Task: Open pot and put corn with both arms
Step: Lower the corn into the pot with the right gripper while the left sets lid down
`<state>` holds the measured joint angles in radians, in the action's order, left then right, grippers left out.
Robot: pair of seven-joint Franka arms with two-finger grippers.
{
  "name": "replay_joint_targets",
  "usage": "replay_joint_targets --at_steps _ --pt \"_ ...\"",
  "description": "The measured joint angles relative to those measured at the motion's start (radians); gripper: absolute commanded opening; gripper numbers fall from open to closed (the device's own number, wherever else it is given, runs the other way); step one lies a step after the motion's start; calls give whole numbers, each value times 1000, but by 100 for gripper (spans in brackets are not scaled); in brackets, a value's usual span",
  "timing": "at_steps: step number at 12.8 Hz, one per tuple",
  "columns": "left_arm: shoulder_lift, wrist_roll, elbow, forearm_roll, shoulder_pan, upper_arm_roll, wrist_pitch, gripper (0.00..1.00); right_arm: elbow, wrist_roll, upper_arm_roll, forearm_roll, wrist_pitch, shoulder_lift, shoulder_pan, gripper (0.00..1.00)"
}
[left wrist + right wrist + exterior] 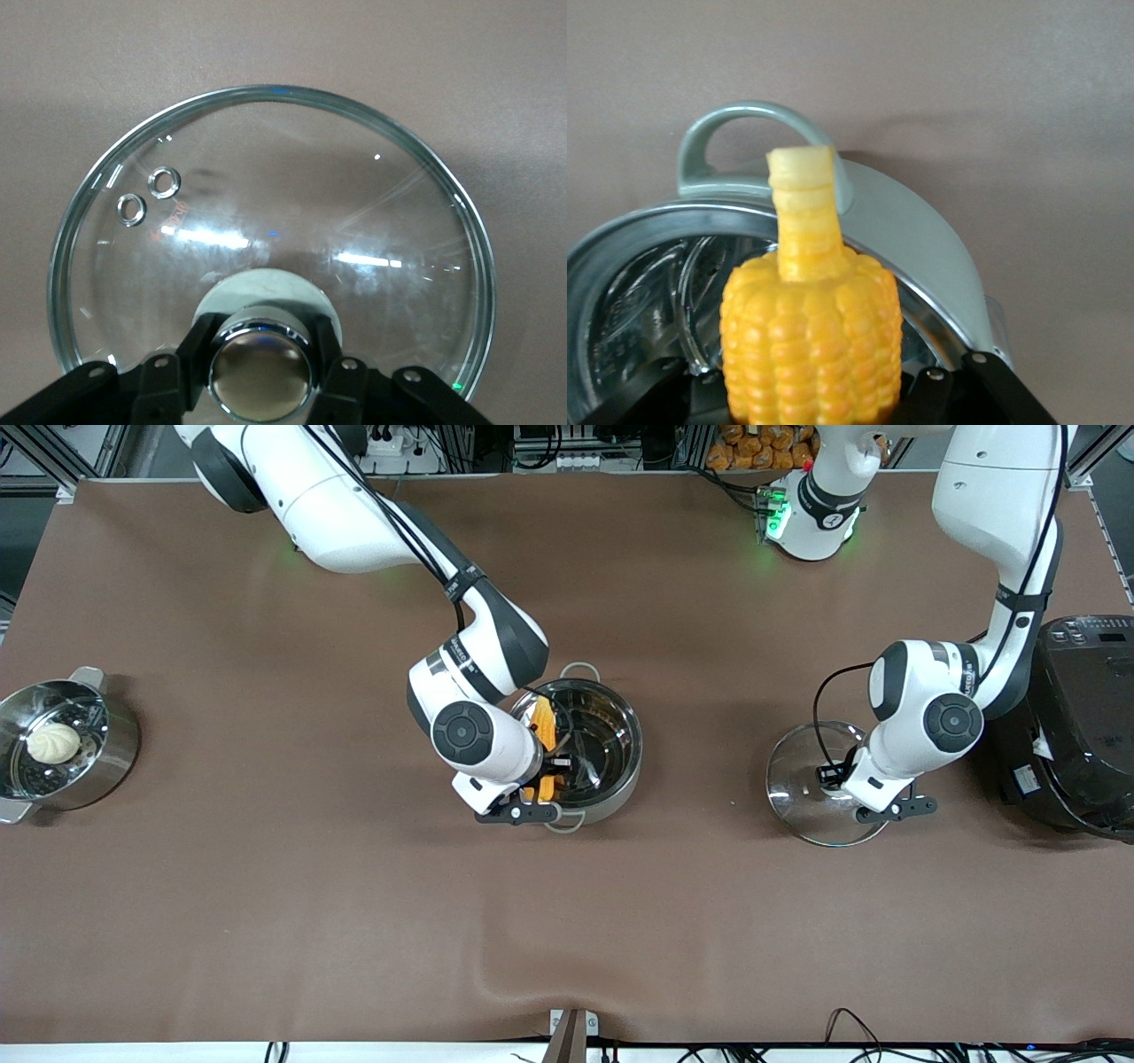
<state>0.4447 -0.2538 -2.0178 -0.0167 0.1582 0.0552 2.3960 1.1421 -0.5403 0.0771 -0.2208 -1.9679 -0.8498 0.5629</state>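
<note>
Glass lid (813, 784) rests on the table (354, 921); your left hand (831, 774) grips its slick knob (260, 367), fragile, so set gently. Right hand (542, 778) clamps the stiff, light corn (811, 341) mid-cob over the open pot (611, 731).

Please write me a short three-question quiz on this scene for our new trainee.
1. True or false: the glass lid is on the pot.
2. What does the right gripper hold? A) the white bun B) the corn C) a pot handle
3. Fill in: the left gripper is shut on the lid's ____.

Key:
1. False: the lid rests on the table, toward the left arm's end, beside the black cooker.
2. B: it holds the corn over the open pot.
3. knob.
</note>
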Motion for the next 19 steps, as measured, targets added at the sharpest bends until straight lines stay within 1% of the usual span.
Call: replay_joint_targets --at_steps 1,3,6,10,11,12,13,14,15,19 --pt "0 0 0 0 0 0 0 100 0 0 -1 0 -4 0 1 5" --pt "0 0 3 0 -3 1 1 100 0 -3 -1 0 -9 -1 5 5" --pt "-6 0 57 0 -16 7 -24 100 -2 -35 0 -2 -21 -16 19 5" --pt "-60 0 227 0 -48 9 -250 100 -3 -72 0 -2 -24 -27 43 10" --pt "-78 2 257 0 -48 9 -289 100 -3 -80 0 -2 -24 -28 44 11" --pt "-99 12 273 -1 -49 8 -312 100 -3 -91 0 -2 -24 -28 44 16" --pt "-121 27 280 -1 -51 8 -328 100 -4 -101 0 -2 -24 -28 44 30" --pt "-144 43 283 -1 -54 9 -349 100 -5 -107 0 -2 -24 -28 44 59" --pt "-168 58 284 -1 -56 9 -371 100 -6 -113 0 -2 -24 -28 45 100" --pt "-265 66 286 -1 -56 2 -488 100 -8 -123 0 -2 -24 -28 53 100"
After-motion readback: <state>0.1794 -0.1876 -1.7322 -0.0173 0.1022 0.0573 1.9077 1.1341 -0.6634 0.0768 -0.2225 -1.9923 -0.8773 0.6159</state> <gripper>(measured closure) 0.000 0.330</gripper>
